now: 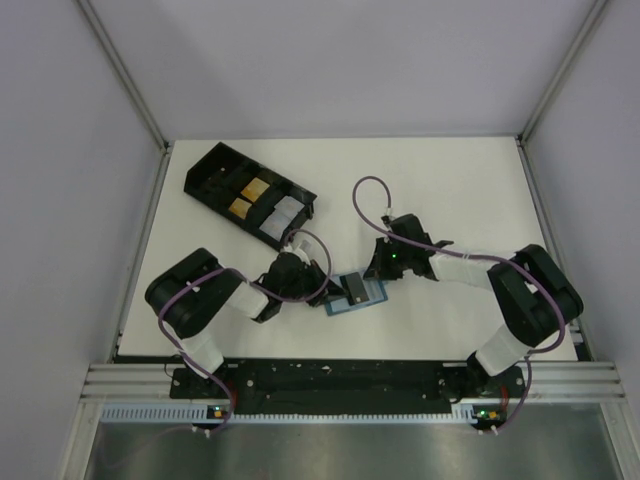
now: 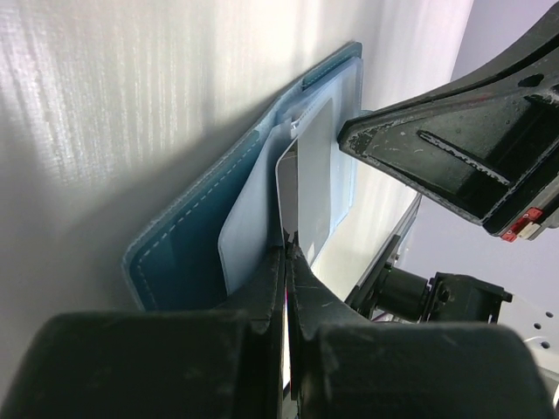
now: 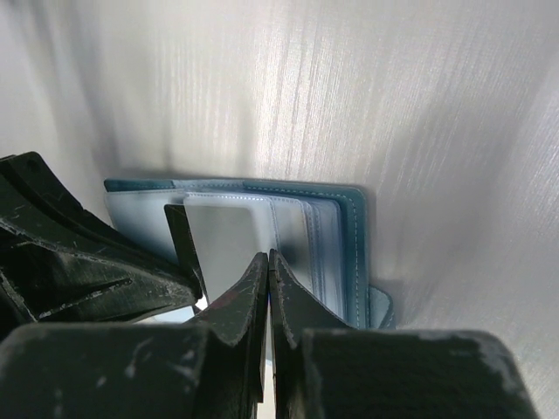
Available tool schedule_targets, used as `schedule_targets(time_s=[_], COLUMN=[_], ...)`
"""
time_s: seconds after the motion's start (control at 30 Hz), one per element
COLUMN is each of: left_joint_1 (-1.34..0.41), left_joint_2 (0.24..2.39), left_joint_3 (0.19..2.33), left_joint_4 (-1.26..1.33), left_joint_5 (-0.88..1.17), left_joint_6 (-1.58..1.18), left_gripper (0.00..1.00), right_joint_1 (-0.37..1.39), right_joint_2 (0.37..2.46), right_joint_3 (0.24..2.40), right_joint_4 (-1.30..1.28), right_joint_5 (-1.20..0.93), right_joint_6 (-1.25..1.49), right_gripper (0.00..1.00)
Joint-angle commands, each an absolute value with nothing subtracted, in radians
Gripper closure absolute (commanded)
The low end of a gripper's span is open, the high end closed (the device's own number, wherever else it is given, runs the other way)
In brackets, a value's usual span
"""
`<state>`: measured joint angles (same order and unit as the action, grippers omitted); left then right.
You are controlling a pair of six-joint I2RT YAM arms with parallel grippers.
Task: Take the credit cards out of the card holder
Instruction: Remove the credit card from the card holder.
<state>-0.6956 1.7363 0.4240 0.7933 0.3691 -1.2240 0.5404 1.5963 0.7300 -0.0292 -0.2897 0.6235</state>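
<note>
The blue card holder (image 1: 374, 292) lies open on the table between my two grippers. In the left wrist view its teal cover (image 2: 183, 253) and pale inner sleeves face me. My left gripper (image 2: 288, 248) is shut on the edge of a credit card (image 2: 314, 175) that stands partly out of a sleeve. From above, the card (image 1: 355, 288) looks dark. My right gripper (image 3: 268, 255) is shut, its tips pressed on the holder's pale inner panel (image 3: 297, 231). The teal edge and small tab (image 3: 381, 305) show to the right. I cannot tell whether other cards sit in the sleeves.
A black compartmented tray (image 1: 215, 170) lies at the back left, with gold and white items in its sections. Metal frame rails run along the table's near edge (image 1: 340, 385). Both arms meet at the holder, fingers a few centimetres apart.
</note>
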Motion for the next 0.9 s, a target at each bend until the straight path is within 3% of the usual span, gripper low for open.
schedule_targets(time_s=[0.0,0.57,0.87], left_joint_1=[-0.687,-0.637,-0.623], left_joint_2=[1.709,1.54,1.41], left_joint_3=[0.393,0.265,0.238], left_joint_4=[0.805,0.793,0.776], left_joint_5=[0.356,0.376,0.411], left_joint_6=[-1.223,-1.146,-1.063], left_gripper=[1.0,1.0,1.0], right_joint_1=[0.526,0.523,0.522], right_joint_2=[1.674,1.615,1.462], right_joint_3=[0.704,0.727,0.796], right_joint_4=[-0.173,-0.176,-0.216], right_joint_5=[-0.146,-0.172,-0.233], right_joint_6=[0.592,0.561,0.453], right_gripper=[1.0,1.0,0.98])
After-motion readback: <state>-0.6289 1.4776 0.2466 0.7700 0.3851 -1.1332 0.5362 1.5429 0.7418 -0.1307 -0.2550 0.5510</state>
